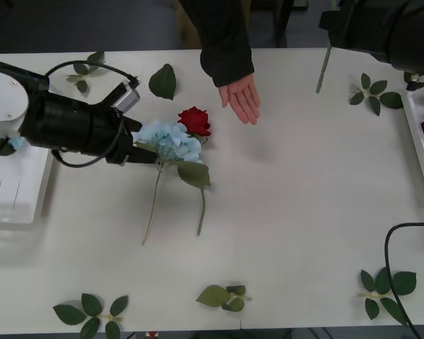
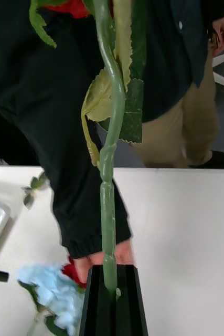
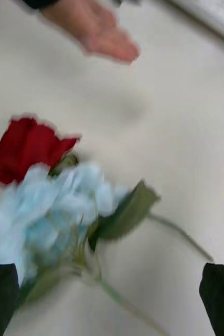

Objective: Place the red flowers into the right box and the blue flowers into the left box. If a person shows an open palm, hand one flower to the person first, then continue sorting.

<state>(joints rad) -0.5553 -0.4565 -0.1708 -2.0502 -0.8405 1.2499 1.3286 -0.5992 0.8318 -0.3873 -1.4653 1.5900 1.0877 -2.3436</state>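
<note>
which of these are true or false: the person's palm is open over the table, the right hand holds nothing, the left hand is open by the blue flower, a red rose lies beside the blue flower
1. The person's palm is open over the table. True.
2. The right hand holds nothing. False: it is shut on a green flower stem.
3. The left hand is open by the blue flower. True.
4. A red rose lies beside the blue flower. True.
5. The blue flower is already in the left box. False: it lies on the table.
</note>
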